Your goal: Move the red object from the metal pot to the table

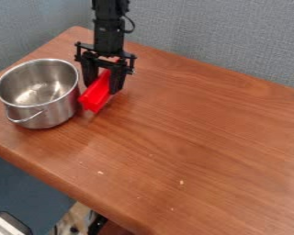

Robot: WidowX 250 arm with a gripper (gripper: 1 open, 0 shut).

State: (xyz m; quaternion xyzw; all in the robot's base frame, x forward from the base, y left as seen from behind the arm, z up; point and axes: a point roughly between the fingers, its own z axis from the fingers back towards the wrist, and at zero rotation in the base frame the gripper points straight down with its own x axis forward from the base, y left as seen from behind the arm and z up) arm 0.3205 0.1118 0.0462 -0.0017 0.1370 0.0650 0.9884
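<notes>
The red object (96,95) is a bright red block, tilted, with its lower end on or just above the table (198,138) right beside the metal pot (37,92). My gripper (104,84) points down over the block's upper end, its two dark fingers closed on either side of it. The pot is shiny steel with a wire handle hanging toward the front, and its inside shows nothing red.
The wooden table's left and front edges fall off close to the pot. A grey wall stands behind the arm. Bare wood stretches to the right and front of the block.
</notes>
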